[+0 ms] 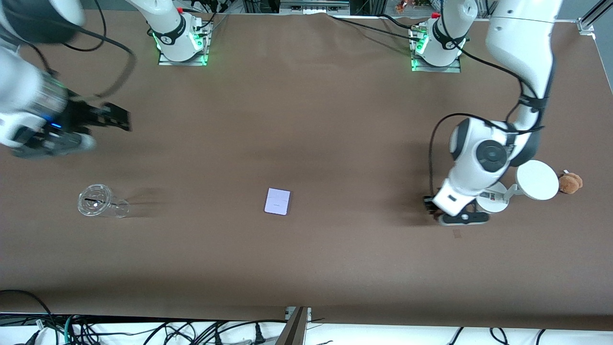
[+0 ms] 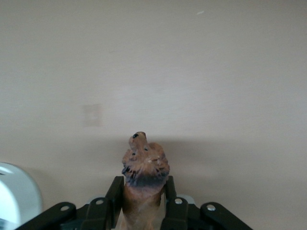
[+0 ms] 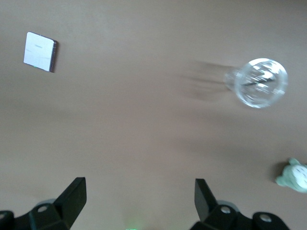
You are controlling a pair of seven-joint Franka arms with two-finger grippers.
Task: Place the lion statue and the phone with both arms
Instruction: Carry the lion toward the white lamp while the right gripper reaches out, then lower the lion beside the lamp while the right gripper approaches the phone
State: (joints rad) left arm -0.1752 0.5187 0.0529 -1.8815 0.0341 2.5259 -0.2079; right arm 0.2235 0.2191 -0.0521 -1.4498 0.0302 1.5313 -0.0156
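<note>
The phone (image 1: 277,201), a pale lavender-white slab bearing one faint mark too small to read, lies flat on the brown desk (image 1: 306,143) near its middle, well apart from both pincers. The left pincer (image 1: 433,209) is low at the left arm's end of the desk, clenched on the lion statue (image 2: 143,184); the left wrist view shows the brown figurine pinched between the two black fingers (image 2: 114,194), its darker-maned head and snout poking out past the fingertips over bare desk. Just beside that pincer stands a white stand (image 1: 527,184) with a round base and a disc, and a fluffy brown plush toy (image 1: 570,182) sits next to the disc, toward the desk's edge. The right pincer (image 1: 117,117) hangs released, fingers spread wide and holding nothing, above the right arm's end of the desk. Below it in the front view, nearer to the front camera, a clear plastic cup (image 1: 98,202) stands upright, between the desk's end and the phone. The right wrist view also catches a small pale green plush figure (image 3: 293,176) on the desk close to the cup. No brand or label can be read on any item.
</note>
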